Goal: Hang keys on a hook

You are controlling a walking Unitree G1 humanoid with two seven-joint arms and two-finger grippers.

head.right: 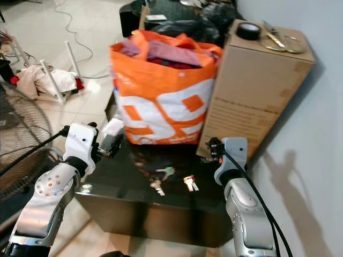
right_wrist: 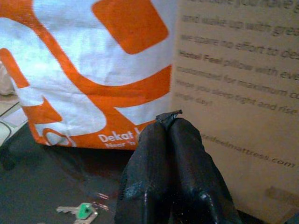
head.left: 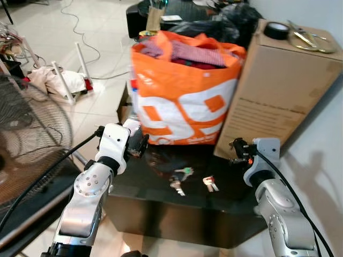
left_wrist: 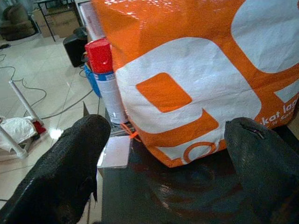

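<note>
Three keys lie loose on the glossy black table [head.left: 134, 187]: a green-capped key [head.left: 185, 171], a plain key [head.left: 176, 185] and a red-capped key [head.left: 210, 183]. The green-capped key [right_wrist: 82, 211] lies to the left of my right gripper's fingers. My left gripper [head.left: 140, 144] hovers over the table's left part, left of the keys and close to the orange bag; its fingers [left_wrist: 70, 158] stand wide open with nothing between them. To the right of the keys, my right gripper [right_wrist: 169, 119] is shut and empty in front of the cardboard box.
A full orange-and-white bag [head.left: 182, 96] stands at the table's back, with a tall cardboard box [head.left: 273, 91] to its right carrying a tape roll [head.left: 277, 30]. A red-capped spray can [left_wrist: 100, 60] stands beside the bag. A fan [head.left: 27, 139] is at left, and cables cross the floor.
</note>
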